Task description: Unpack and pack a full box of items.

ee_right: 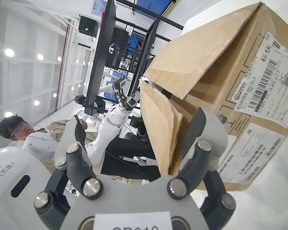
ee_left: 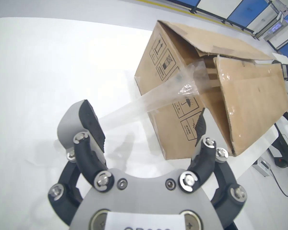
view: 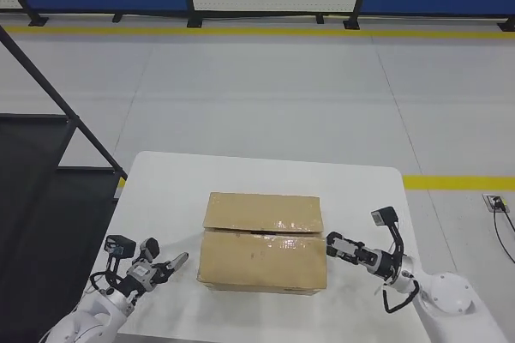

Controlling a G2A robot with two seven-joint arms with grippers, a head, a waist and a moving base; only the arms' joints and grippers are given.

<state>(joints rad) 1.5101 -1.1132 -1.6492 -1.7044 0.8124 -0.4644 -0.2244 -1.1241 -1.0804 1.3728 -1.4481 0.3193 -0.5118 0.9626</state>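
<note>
1. White table [view: 163,184] carries the box [view: 261,261] at its middle, with the long axis running from one arm to the other.
2. Just beside its left end sits the left gripper [view: 165,255], jaws wide apart and gripping nothing. A clear tape [ee_left: 158,96] strip stretches from the seam to one finger [ee_left: 91,123].
3. At the other end the right gripper [ee_right: 138,116], also wide open, straddles the near flap [ee_right: 158,130] edge. I judge it the nearer arm for lifting that flap.

A black rack [view: 34,223] stands beside the white table [view: 167,201].

Brown cardboard box [view: 263,253] upright at table [view: 154,189] centre, flaps slightly raised
</note>
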